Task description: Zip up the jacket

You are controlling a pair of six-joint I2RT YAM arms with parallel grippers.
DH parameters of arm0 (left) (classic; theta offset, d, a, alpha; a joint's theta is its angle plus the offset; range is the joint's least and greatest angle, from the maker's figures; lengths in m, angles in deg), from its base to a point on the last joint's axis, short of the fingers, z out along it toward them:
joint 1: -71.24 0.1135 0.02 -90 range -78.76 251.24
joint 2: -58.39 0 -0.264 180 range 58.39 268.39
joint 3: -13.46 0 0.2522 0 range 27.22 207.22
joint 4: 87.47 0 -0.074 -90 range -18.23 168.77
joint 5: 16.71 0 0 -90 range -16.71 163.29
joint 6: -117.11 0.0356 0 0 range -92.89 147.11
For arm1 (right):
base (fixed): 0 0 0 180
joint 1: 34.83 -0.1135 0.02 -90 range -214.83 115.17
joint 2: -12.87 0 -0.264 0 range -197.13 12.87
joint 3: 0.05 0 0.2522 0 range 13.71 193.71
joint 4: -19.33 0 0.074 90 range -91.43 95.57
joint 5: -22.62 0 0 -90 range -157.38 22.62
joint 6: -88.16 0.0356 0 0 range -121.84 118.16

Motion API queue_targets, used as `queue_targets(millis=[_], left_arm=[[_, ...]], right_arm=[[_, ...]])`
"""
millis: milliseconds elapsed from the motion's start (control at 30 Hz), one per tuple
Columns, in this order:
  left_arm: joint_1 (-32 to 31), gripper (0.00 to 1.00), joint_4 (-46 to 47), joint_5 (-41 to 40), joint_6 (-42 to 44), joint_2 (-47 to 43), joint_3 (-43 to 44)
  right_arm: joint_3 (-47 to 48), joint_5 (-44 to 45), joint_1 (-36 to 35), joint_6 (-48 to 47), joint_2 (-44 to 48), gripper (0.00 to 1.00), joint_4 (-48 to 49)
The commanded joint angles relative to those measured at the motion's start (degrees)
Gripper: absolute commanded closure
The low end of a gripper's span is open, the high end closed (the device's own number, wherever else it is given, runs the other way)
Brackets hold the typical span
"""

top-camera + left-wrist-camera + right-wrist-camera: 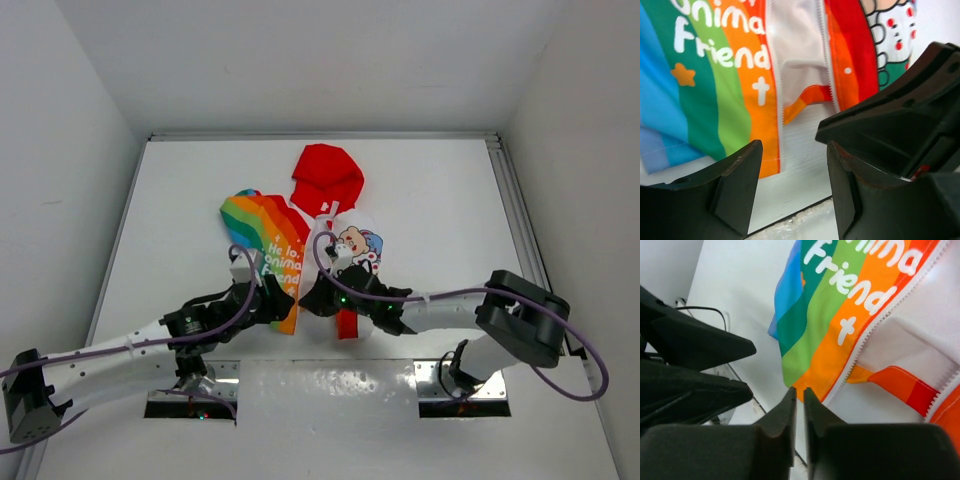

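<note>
**White table, jacket open, both arms at its hem**

White table (450, 200) inside white walls, shiny strip (325, 385) along the near edge between the arm bases.

The jacket (265, 250) lies flat around the middle of the top view. Its red hood (327, 175) points to the upper part of the frame and the hem points down toward the arms. The rainbow panel with white lettering (715, 30) is on the left, and the white panel with the cartoon print (358, 243) is on the right.

The front is unzipped. In the left wrist view the two rows of white zipper teeth (775, 100) run apart, with pale lining and a striped fold between them.

Left gripper (794, 165): fingers apart, nothing between them, only bare table and the jacket's orange edge, zipper teeth and pale lining beyond. It hovers well above the table, over the lower part of the rainbow panel, at lower centre-left in the top view.

Right gripper (800, 392): fingers drawn almost together with only a thin slit left. The tips are right at the bottom corner of the orange stripe beside the zipper teeth. Cannot tell whether fabric is pinched in the slit.

In the top view the two grippers are close together at the hem, and a purple cable (330, 262) loops over each arm.
</note>
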Motion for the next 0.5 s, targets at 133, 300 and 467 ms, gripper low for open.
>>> queue_targets(millis=[133,300,467], left_arm=[[1.21,0.49,-3.53,-1.77,-1.40,-0.22,0.45],[1.30,0.50,-4.68,-2.73,-3.16,-0.66,-0.43],[1.30,0.51,-5.12,-3.61,-3.42,-1.98,-0.86]], right_arm=[[1.84,-5.64,0.31,4.18,-7.12,0.64,-2.45],[5.10,-7.84,-0.13,5.58,-13.37,0.60,-1.05],[5.54,-8.55,-0.22,8.05,-18.91,0.60,5.35]])
